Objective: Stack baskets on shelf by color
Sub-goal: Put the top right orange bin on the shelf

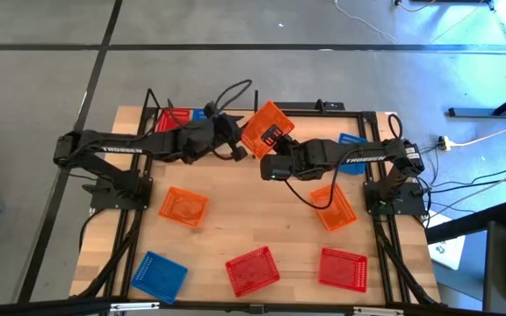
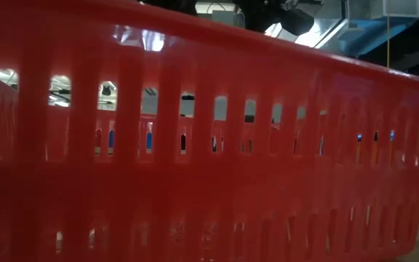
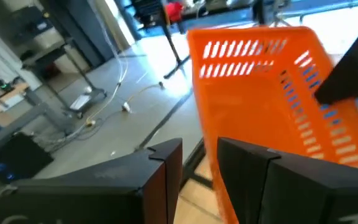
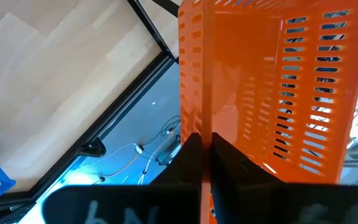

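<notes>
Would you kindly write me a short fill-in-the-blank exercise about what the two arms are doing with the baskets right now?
1. The right pincer is shut on the rim of an ____ basket.
2. The left pincer beside that basket stands ____.
3. The low view is filled by a ____ basket.

Missing words: orange; open; red

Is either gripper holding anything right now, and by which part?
The right gripper is shut on the orange basket's side wall. The left gripper is open beside the basket, holding nothing.
</notes>
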{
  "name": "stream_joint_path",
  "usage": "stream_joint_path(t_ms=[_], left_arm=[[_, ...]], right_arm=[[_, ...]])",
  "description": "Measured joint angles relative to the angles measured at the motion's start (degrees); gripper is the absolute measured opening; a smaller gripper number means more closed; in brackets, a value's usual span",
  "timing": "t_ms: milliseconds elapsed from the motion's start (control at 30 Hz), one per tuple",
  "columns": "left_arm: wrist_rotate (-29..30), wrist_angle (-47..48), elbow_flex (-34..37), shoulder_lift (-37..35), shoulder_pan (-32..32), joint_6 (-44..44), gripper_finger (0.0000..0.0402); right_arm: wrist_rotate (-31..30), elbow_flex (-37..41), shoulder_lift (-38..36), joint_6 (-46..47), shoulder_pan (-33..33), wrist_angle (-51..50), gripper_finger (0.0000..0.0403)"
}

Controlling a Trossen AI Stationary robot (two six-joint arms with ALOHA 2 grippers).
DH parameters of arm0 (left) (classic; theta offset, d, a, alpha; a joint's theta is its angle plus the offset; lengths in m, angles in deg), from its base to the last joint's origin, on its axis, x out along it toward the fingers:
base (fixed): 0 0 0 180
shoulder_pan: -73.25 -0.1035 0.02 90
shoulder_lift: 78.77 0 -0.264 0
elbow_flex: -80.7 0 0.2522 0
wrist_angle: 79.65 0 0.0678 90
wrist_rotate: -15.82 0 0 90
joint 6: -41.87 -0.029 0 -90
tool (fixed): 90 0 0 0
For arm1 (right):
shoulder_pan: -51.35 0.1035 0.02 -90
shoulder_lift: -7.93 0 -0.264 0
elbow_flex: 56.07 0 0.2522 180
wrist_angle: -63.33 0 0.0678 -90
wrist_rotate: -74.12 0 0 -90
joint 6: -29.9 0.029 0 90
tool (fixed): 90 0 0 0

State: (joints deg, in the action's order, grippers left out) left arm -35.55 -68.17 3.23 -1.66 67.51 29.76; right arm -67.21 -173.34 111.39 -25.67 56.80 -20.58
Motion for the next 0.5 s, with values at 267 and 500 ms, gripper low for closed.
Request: stream_joint_path(t_ms=[267, 500], left_arm=[[-0.8, 0.7, 0.1, 0.2, 0.0, 0.0, 0.0094], [-1.9, 2.6, 0.1, 0.2, -2.1, 3.3, 0.0095]], right_arm=[[0.0, 0.0, 0.0, 0.0, 0.0, 0.0, 0.0004], [0.0, 0.0, 0.0, 0.0, 0.0, 0.1, 0.0004]])
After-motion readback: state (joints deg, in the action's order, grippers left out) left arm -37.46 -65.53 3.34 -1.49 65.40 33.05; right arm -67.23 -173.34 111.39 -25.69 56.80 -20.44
